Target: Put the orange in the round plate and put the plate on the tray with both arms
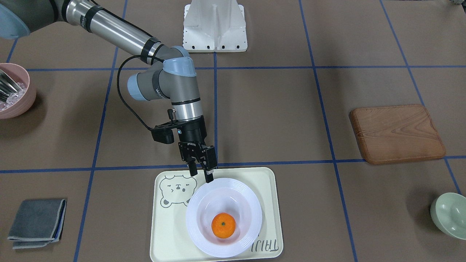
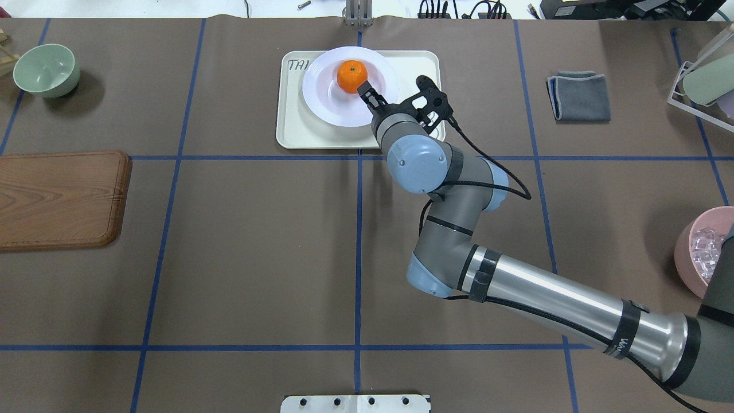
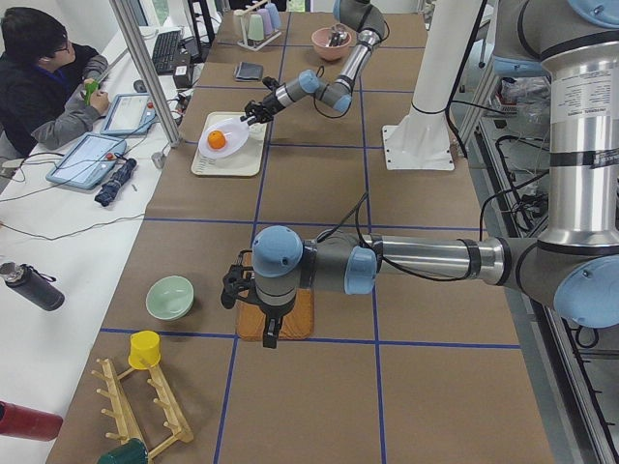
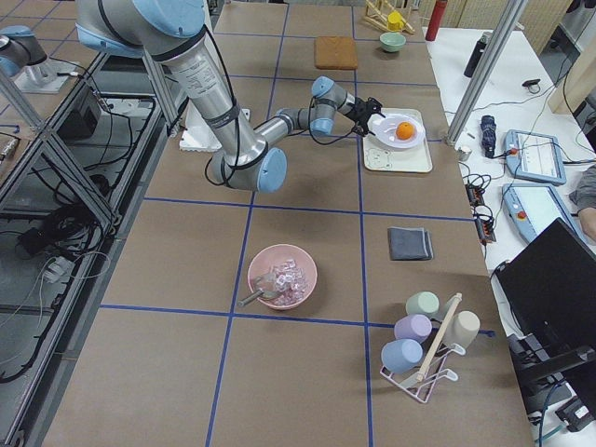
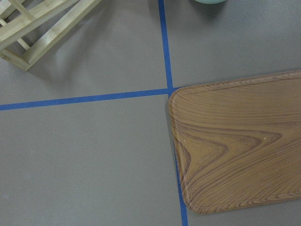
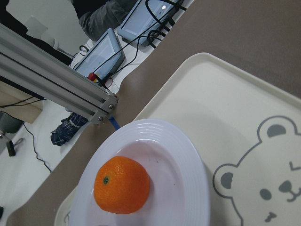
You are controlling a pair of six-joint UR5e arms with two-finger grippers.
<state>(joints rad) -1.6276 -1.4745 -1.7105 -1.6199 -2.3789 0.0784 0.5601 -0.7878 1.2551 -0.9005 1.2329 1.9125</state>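
**Orange plated on tray as right claw hangs open at the rim**

One orange (image 1: 223, 225), bright and glossy with a small green stem dot on top, lies in the hollow of the single round plate (image 1: 251, 203). The plate is white, with ridged rings round its rim. It rests on the one cream tray (image 1: 160, 225) at the lower centre of the front-facing frame. The right claw (image 1: 201, 177) hangs at the plate's upper-left rim in that frame, its two fingers parted with nothing between them. Whether a fingertip touches the rim cannot be made out.

The left claw (image 3: 269, 338) points down over the one wooden board (image 1: 397, 133), at the lower centre of the left-side frame. It shows there alone, too small to tell whether it is wide or closed.

Also on the desk (image 1: 273, 120) are one green bowl (image 1: 451, 218), one pink bowl (image 1: 18, 98) and one folded grey cloth (image 1: 36, 222). Both bowls are cut off by the frame's edges. The plate covers part of the tray's bear drawing (image 1: 174, 191) and part of its lettering (image 1: 267, 245). In the overhead frame the right arm's wrist hides the tray's lower-right corner.
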